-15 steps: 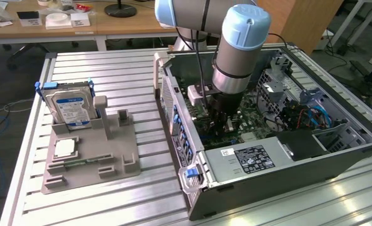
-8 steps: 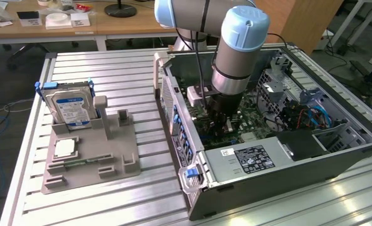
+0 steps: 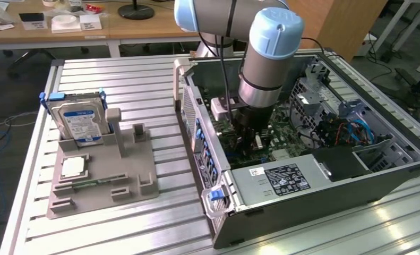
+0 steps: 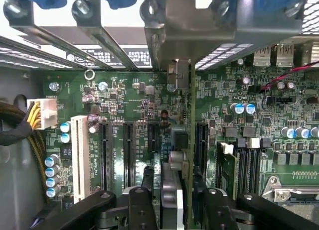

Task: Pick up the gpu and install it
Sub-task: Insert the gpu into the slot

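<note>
The gpu [image 4: 179, 140] stands on edge on the green motherboard [image 4: 124, 100], between the black expansion slots, seen along its thin side. Its silvery metal end [image 4: 194, 31] lies against the case's rear slot bars. My gripper [image 4: 174, 185] straddles the card from above, with one black finger [image 4: 148, 182] on each side and a narrow gap to the card. In the exterior view the gripper [image 3: 251, 139] reaches straight down into the open computer case [image 3: 195, 111], just behind the power supply [image 3: 284, 180].
A grey fixture tray [image 3: 103, 175] on the slatted table holds a blue-labelled hard drive [image 3: 82, 119], a square chip [image 3: 73, 167] and a green memory stick [image 3: 89, 183]. Drive cages and cables [image 3: 344, 127] crowd the case's far side. A yellow-wired connector [image 4: 42, 113] lies beside the slots.
</note>
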Controlling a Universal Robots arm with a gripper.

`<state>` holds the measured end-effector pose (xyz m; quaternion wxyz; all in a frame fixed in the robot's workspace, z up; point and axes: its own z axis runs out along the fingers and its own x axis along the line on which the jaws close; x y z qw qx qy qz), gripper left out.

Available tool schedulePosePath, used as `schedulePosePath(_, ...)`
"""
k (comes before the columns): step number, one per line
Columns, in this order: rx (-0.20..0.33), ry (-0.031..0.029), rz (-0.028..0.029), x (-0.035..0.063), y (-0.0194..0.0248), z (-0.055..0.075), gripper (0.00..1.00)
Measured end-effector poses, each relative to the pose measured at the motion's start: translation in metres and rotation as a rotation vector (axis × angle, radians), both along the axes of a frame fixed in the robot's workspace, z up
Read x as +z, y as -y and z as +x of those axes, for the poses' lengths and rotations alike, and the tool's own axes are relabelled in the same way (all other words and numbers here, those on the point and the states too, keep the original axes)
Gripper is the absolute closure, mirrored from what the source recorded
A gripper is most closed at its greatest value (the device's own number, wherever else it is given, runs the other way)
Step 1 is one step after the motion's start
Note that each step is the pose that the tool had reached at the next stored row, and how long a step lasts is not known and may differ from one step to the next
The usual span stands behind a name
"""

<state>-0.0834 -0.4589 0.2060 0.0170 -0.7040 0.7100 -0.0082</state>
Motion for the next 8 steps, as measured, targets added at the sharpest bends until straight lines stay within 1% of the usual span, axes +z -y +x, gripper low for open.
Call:
schedulePosePath(1, 0.0, 0.0012, 0.0014, 0.0004, 0.0, 0.0, 0.58)
schedulePosePath(4, 0.0, 0.0043, 0.0022, 0.006, 0.0, 0.0, 0.58)
schedulePosePath(8, 0.0, 0.007, 0.0022, 0.0205, 0.0, 0.0, 0.58)
